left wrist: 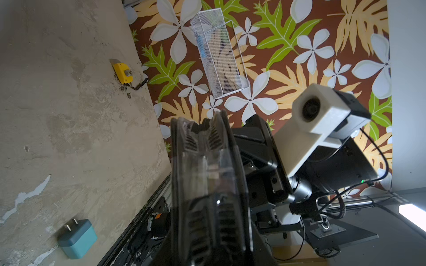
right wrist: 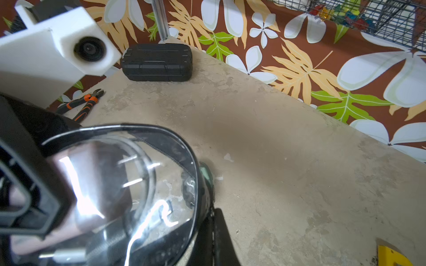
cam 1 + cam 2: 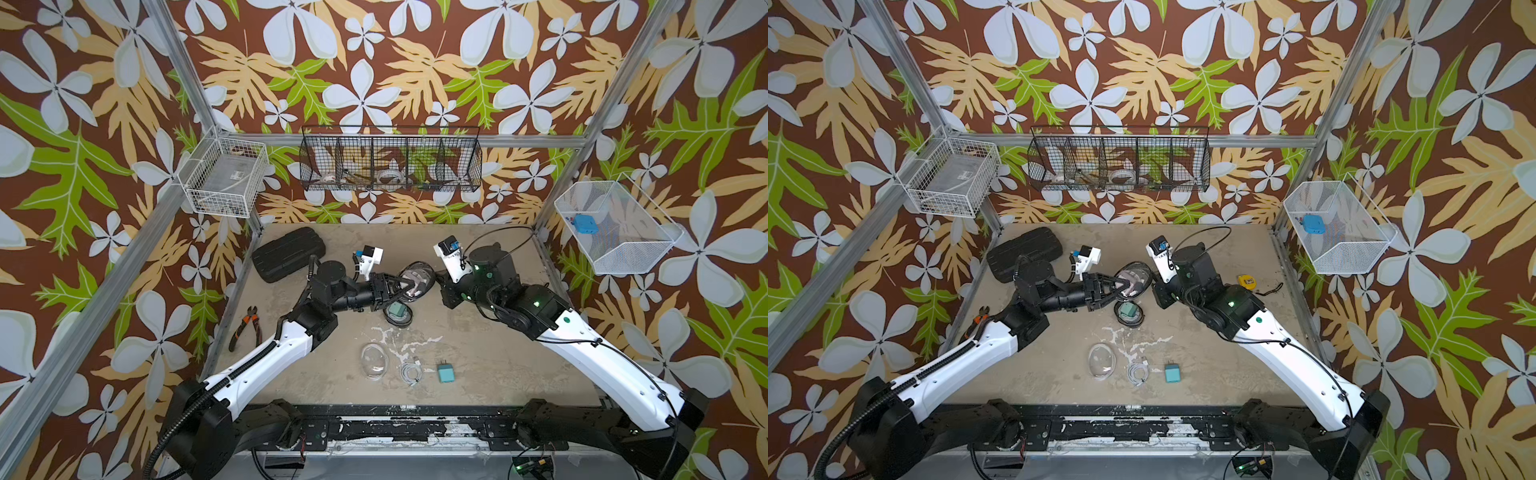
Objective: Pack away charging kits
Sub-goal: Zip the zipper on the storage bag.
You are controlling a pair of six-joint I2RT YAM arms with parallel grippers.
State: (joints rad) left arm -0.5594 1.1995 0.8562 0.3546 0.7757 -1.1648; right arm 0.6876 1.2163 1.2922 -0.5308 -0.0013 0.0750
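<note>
In both top views a black-rimmed pouch is at the middle of the desk. The left gripper has its jaws clamped on one end of it. The right gripper meets the opposite end with jaws together; whether they pinch the rim cannot be told. Just beside the pouch, toward the arm bases, lies a second pouch with a mint plug inside. Farther that way a clear pouch, a cable and a teal plug lie in a row, apart from each other.

In the left wrist view the pouch stands edge-on, gripped between the jaws. The teal plug lies well apart from it.

In the right wrist view the pouch is close up. A blurred pink shape shows through its clear face. A case sits well beyond it.
</note>
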